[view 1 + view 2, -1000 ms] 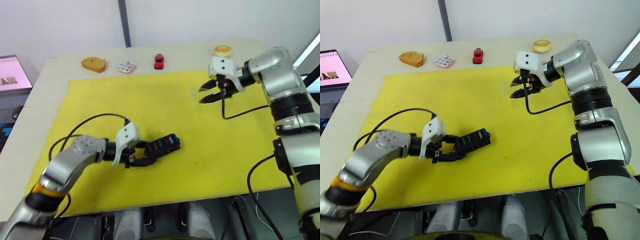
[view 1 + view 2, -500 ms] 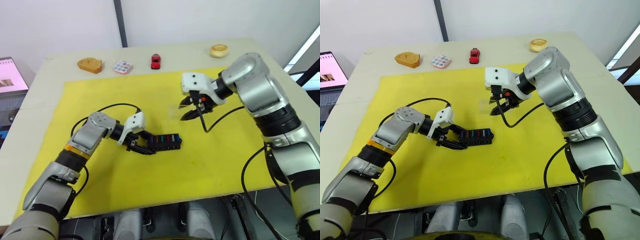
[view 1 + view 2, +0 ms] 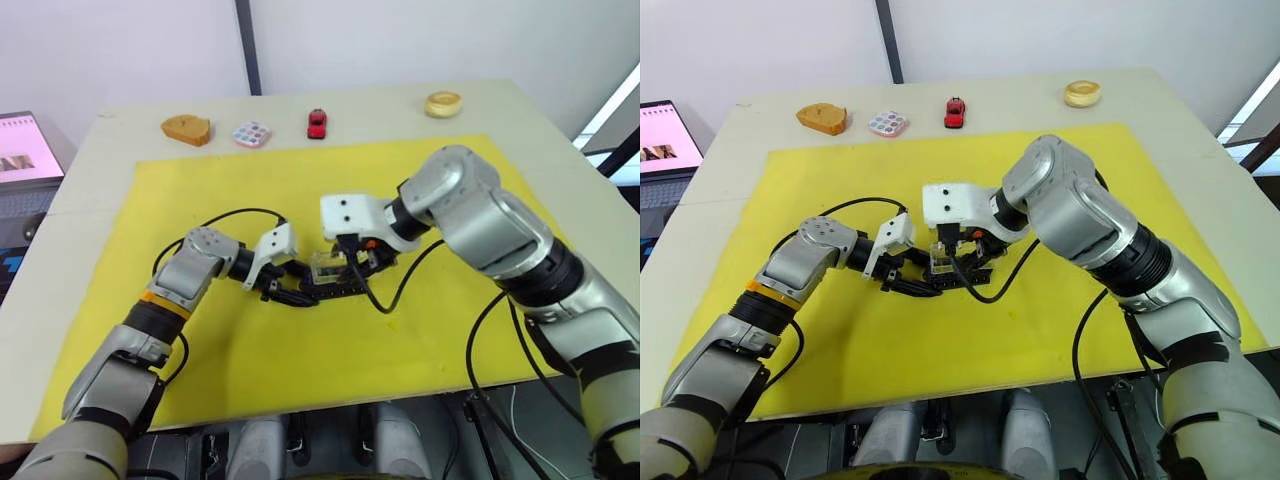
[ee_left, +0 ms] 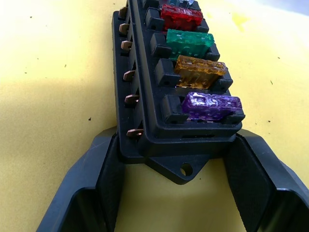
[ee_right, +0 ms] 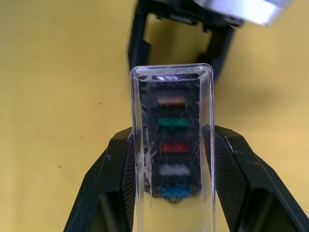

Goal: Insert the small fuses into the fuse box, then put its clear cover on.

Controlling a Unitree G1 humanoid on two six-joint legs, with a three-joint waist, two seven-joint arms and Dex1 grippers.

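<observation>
Since a second ago, I am bringing my right gripper (image 5: 171, 193) in from the far right of the yellow mat (image 3: 450, 330) to the middle, and the clear cover (image 5: 172, 150) it carries is now hanging directly over the fuse box (image 4: 178, 92). My left gripper (image 4: 178, 183) has swung inward too, drawing the box to the mat's centre.

I am clamping the near end of the black box between my left fingers (image 4: 104, 169), steadying it flat on the mat. My right fingers (image 5: 231, 164) are pinching the transparent lid by its long sides. Through it I am seeing the row of small fuses (image 4: 193, 67) lined up beneath: purple, orange, green, red, grey and a blue-green one.

Judging by that, the loading is finished: every slot in view is carrying a fuse, seated upright. What is left is the closing step. The lid appears aligned lengthwise with the box, but I cannot tell whether it is touching the box yet or floating just above. It is not seated, by my reading, so pressing it down square remains.

Along the table's (image 3: 560, 150) far edge, the red toy car (image 3: 317, 123) and the dotted tray (image 3: 252, 133) are sitting well apart from the work.
</observation>
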